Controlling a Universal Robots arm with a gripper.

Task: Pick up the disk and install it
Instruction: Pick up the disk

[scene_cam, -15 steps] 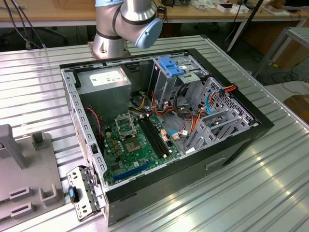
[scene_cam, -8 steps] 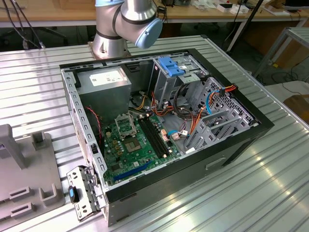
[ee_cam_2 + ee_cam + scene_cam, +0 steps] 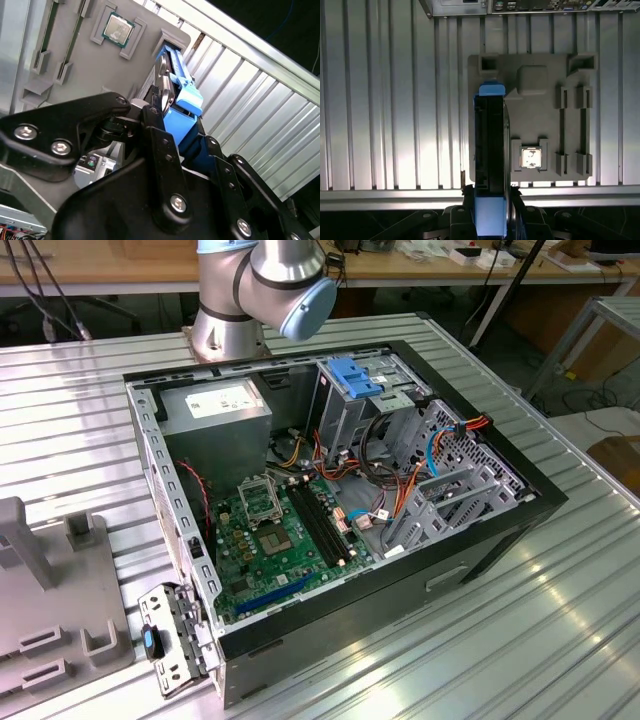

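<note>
First wrist view: claw (image 3: 490, 194) clamps the disk (image 3: 487, 135) edge-on over the grey holder (image 3: 540, 120); a square, firm hold seems essential.

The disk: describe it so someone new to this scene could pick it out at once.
On the ribbed metal table lies a grey plastic fixture tray. At its edge, clamped in the black gripper, is the disk, a flat grey-black drive turned on its narrow side. Its bright blue carrier frame sets it apart from the tray's square silver chip.
</note>
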